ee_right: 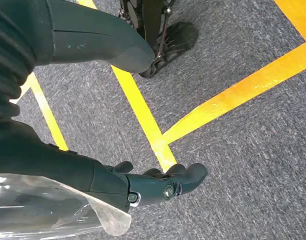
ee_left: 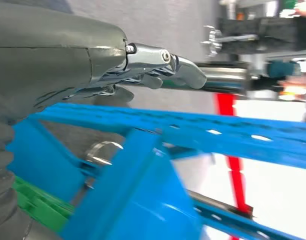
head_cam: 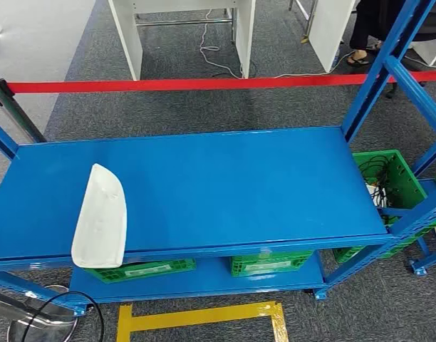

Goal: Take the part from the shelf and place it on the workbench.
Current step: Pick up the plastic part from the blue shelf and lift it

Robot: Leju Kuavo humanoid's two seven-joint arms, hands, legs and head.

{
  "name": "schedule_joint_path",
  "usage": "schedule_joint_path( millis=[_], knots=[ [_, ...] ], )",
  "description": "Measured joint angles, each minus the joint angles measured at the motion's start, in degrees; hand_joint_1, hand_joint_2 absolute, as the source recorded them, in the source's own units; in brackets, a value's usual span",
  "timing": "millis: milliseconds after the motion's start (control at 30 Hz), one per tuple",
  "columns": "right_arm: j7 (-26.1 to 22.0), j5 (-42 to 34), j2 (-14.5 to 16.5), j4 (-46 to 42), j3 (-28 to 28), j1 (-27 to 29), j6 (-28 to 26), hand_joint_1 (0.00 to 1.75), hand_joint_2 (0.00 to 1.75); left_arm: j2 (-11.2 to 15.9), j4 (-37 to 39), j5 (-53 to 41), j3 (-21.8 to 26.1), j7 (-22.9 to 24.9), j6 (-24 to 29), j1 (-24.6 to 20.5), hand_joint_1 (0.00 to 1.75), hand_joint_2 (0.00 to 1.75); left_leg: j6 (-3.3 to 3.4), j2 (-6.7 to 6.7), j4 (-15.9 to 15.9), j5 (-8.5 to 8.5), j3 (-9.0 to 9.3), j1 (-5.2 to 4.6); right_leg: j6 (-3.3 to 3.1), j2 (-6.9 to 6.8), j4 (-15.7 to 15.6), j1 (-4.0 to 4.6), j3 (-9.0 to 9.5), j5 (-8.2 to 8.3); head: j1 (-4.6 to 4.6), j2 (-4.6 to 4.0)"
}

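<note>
Head view looks down on a blue shelf [head_cam: 216, 185] whose top deck carries the part [head_cam: 100, 217], a white, shallow, tray-like moulded piece lying near the deck's front left, with one end overhanging the front edge. Green crates [head_cam: 269, 262] sit on the lower deck, another green crate [head_cam: 390, 178] stands at the right end, a red tape barrier [head_cam: 205, 84] runs behind, and yellow floor tape [head_cam: 199, 315] marks the carpet in front.

Left wrist view shows the left hand [ee_left: 151, 75] close beside the blue shelf frame, fingers stretched out fairly straight and holding nothing; the picture is blurred. Right wrist view shows the right hand [ee_right: 159, 182] hanging over grey carpet and yellow tape lines, fingers extended and apart, also empty, with a clear plastic sheet [ee_right: 49, 205] near the wrist.

No grasp has begun, by my reading. The part looks like thin, rigid plastic: probably light, smooth and somewhat slippery, with raised rims that may flex under a hard squeeze. The overhanging end seems the easiest place to take hold, with the thumb on top and fingers under the lip, or else across the narrow width at the rims. A light piece like this could skid on the painted deck if pushed instead of pinched.
</note>
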Motion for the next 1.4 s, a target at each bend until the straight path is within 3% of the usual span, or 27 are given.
schedule_joint_path(
  millis=[367, 633, 1000, 1400],
  knots=[
    [0.2, 2.4, 0.6, 0.2, -0.9, -0.1, -0.9, 0.00, 1.75, -1.9, -16.9, -3.3, -11.4, -0.6, 0.6, 5.3, 0.00, 1.75, 0.00, 0.00, 0.0, 0.00, 0.00, -0.02, 0.00, 0.03, 0.0, -0.03, -0.01, 0.00, 0.01, 0.00],
    [0.5, 5.1, 1.1, 0.3, -2.1, -0.2, -1.4, 0.00, 1.75, -1.8, -23.9, -11.2, -21.2, -0.9, -4.0, 8.2, 0.00, 1.75, 0.00, 0.00, 0.0, 0.00, 0.00, -0.03, 0.00, 0.01, 0.0, -0.05, 0.00, 0.00, 0.00, 0.00],
    [1.1, 9.0, 1.2, 0.4, -3.5, -0.3, -1.3, 0.00, 1.75, 7.5, -21.3, -19.9, -37.1, -0.9, -0.4, 10.5, 0.00, 1.75, 0.00, 0.00, 0.0, 0.00, 0.00, -0.03, 0.00, 0.01, 0.0, -0.04, 0.00, 0.00, 0.00, 0.00],
    [1.2, 12.5, 1.2, 0.6, -4.2, -0.5, -1.2, 0.00, 1.75, 10.1, -10.7, -37.6, -41.4, -0.9, 4.1, 10.1, 0.00, 1.75, 0.01, 0.00, 0.0, 0.00, 0.00, -0.06, 0.01, 0.01, 0.0, -0.08, -0.01, 0.00, 0.00, 0.00]
  ],
)
